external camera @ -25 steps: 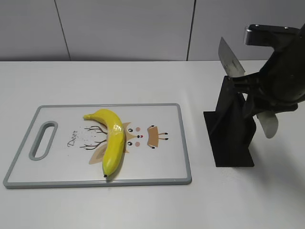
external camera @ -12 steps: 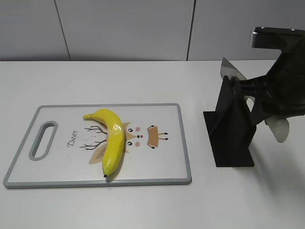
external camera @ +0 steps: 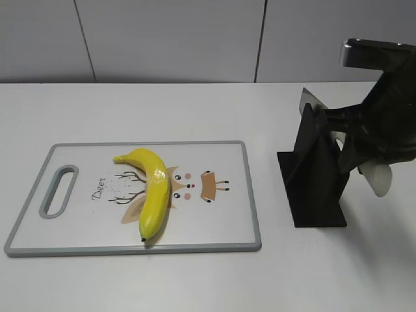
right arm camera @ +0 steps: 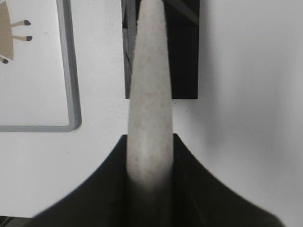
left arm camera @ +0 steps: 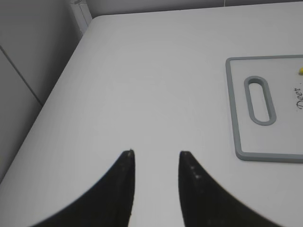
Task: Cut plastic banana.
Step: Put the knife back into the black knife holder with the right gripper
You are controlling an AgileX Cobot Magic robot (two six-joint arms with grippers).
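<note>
Plastic banana (external camera: 153,190): glossy yellow, smooth. Cutting board (external camera: 221,224): smooth white face, matt grey rim, printed drawing. Surface (external camera: 195,110): matt white, smooth. Knife block (external camera: 313,179): matt black. Knife handle (right arm camera: 149,109): pale, finely speckled, matt. Blade (external camera: 311,99): dull grey metal. Right end effector (right arm camera: 150,142): matt black.
</note>
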